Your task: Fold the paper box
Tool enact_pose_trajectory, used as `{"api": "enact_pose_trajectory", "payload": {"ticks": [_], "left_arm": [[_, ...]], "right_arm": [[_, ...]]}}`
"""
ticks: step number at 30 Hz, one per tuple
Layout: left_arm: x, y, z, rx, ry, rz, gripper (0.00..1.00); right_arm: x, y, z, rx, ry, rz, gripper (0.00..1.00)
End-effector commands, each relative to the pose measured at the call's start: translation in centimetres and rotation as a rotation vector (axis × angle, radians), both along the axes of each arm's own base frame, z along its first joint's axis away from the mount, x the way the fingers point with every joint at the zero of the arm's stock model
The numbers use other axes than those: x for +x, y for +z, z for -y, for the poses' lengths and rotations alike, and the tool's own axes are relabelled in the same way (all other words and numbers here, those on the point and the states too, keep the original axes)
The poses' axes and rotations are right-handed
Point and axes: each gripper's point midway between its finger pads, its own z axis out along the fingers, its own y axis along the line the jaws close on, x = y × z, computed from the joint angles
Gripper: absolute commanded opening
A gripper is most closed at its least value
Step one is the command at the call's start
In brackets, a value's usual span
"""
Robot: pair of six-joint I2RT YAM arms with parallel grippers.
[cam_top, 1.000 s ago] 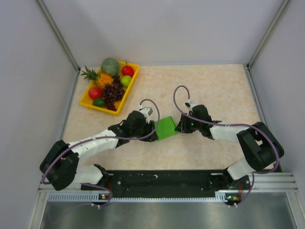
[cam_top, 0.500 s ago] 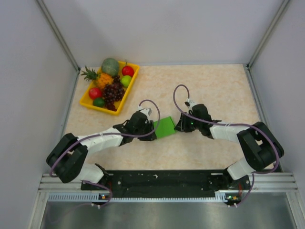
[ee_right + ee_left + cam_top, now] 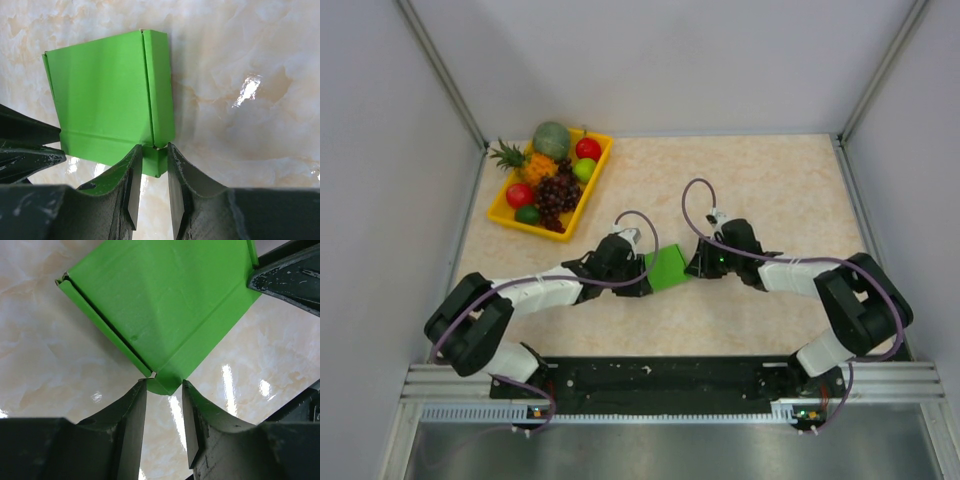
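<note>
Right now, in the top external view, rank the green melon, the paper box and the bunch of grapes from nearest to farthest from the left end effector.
From the left end effector:
1. paper box, right at its fingertips, just to the right.
2. bunch of grapes, back and to the left.
3. green melon, farther back still on the left.

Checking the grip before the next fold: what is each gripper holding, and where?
Both seem to pinch the paper box: the left gripper on one small corner tab, the right gripper on another.
</note>
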Motion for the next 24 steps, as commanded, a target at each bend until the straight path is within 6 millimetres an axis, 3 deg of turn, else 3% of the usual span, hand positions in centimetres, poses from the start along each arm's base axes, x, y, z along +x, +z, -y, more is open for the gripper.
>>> {"api": "enact_pose_trajectory", "payload": {"ticks": [1, 5, 13, 24], "left_arm": [[1.6, 1.8, 1.9, -0.09, -0.001, 0.047, 0.38], [1.8, 1.9, 2.5, -0.118, -0.009, 0.049, 0.33], [2.1, 2.1, 2.7, -0.132, -0.007, 0.067, 0.36], [2.6, 2.9, 2.1, -0.166, 0.044, 0.119, 0.21]], "right_arm": [[1.2, 2.0, -1.9, 0.059, 0.025, 0.055, 0.26], [1.1, 2.2, -2.2, 0.076, 0.029, 0.051, 0.26], [1.0, 2.2, -2.5, 0.098, 0.034, 0.041, 0.26], [0.6, 2.4, -3.0, 0.124, 0.042, 0.029, 0.22]]}}
